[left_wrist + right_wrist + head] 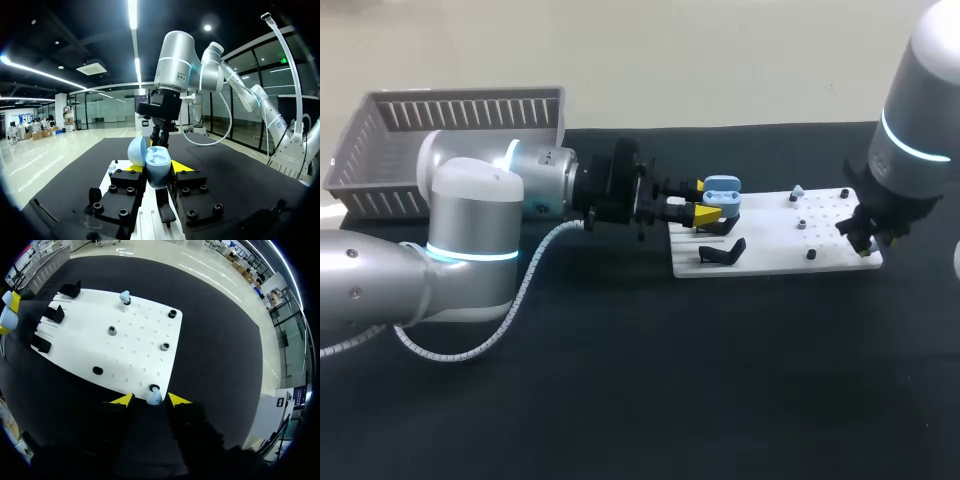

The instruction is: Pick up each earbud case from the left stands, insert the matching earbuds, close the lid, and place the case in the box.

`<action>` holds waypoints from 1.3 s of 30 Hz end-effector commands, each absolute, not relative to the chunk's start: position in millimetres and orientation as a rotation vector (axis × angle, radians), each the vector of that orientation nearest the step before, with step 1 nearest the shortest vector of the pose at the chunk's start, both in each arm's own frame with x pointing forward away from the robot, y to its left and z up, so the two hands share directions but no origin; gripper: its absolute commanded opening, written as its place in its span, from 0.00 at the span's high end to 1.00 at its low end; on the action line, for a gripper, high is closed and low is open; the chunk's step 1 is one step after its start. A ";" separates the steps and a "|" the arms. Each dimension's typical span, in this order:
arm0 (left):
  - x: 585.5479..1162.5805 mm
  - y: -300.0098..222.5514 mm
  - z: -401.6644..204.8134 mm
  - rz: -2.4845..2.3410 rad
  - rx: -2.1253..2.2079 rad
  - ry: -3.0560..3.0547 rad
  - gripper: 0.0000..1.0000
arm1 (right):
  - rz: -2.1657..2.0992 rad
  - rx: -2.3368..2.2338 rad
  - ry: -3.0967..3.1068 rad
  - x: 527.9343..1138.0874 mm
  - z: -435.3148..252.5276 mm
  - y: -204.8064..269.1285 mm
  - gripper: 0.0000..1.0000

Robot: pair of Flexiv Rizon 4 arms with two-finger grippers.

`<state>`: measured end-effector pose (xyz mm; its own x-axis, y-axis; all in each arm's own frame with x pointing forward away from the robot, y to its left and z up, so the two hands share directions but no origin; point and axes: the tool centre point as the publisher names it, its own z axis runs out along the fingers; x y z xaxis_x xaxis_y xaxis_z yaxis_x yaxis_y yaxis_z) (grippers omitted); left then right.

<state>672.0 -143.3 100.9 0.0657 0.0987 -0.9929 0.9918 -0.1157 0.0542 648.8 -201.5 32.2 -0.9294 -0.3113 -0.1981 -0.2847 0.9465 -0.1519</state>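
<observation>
A light blue earbud case [723, 192] with its lid up is held over the left end of the white board [770, 240]; my left gripper [710, 203] is shut on it. In the left wrist view the case [156, 170] sits between the fingers, its lid [136, 150] tipped back. My right gripper [868, 240] hangs over the board's near right corner. There it is open, its yellow tips on either side of a light blue earbud [154, 398] standing on a peg, with small gaps showing. A second earbud [124, 296] stands on a far peg.
A grey slatted basket [450, 110] stands at the back left. Black stands [54, 313] line the board's left end, one of them at the front [723, 253]. Several empty dark pegs [165, 346] dot the board [140, 365].
</observation>
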 end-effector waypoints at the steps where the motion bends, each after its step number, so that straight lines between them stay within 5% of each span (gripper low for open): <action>1: 671.1 -143.1 99.8 -1.193 1.392 1.180 1.00 | -0.177 -0.438 2.877 649.1 29.3 -202.4 0.63; 30: 671.1 -143.1 99.8 -1.193 1.392 1.180 1.00 | -0.162 -0.400 2.890 652.4 19.3 -206.4 0.75; 33: 671.1 -143.1 99.8 -1.193 1.392 1.180 1.00 | -0.164 -0.400 2.891 652.6 19.0 -206.4 0.82; 35: 671.1 -143.1 99.8 -1.193 1.392 1.180 1.00 | -0.168 -0.401 2.889 652.9 19.2 -206.3 1.00; 39: 671.1 -143.1 99.8 -1.193 1.392 1.180 1.00 | -0.182 -0.401 2.879 651.9 25.0 -205.3 1.00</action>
